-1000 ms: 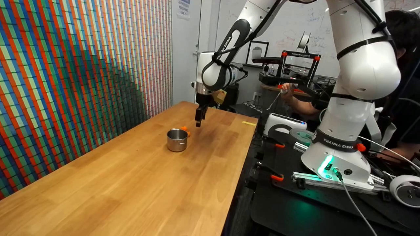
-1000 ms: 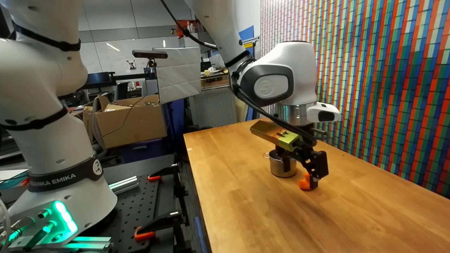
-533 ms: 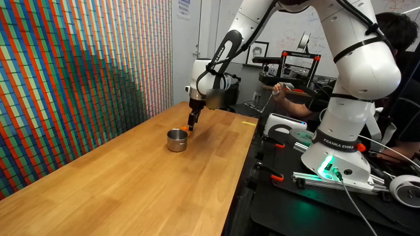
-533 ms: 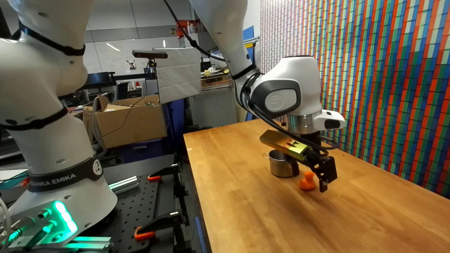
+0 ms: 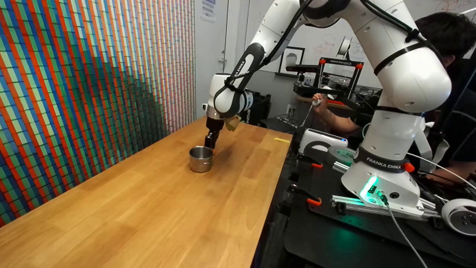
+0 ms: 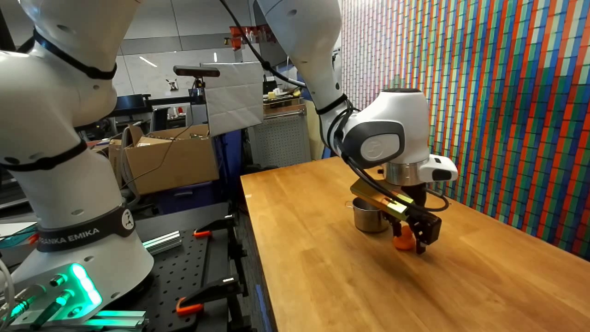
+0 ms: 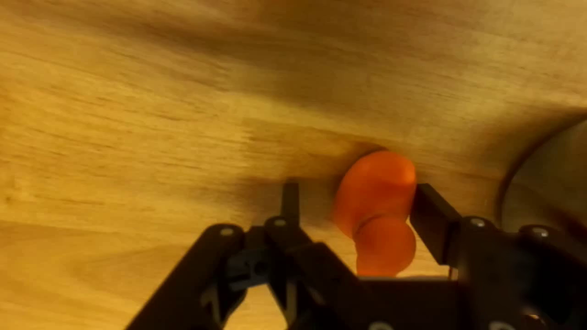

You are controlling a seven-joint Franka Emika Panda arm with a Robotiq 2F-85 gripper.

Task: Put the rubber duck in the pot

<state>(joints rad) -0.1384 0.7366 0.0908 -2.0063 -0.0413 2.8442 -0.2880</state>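
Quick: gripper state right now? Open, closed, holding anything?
Gripper: open, holding nothing; jaws on either side of the orange rubber duck, with a visible gap to one jaw in the wrist view.

Duck (image 7: 378, 201): sat on the table (image 6: 299, 240) between the fingers (image 7: 435, 224) of the gripper (image 7: 357, 189), way closer to the right one in the wrist view
Pot (image 6: 368, 220): also stood on the table, near the duck, that finger in between
Wall (image 5: 85, 104): ran down the table's left in an exterior view
Robot base (image 5: 390, 182): was off to the table's right there
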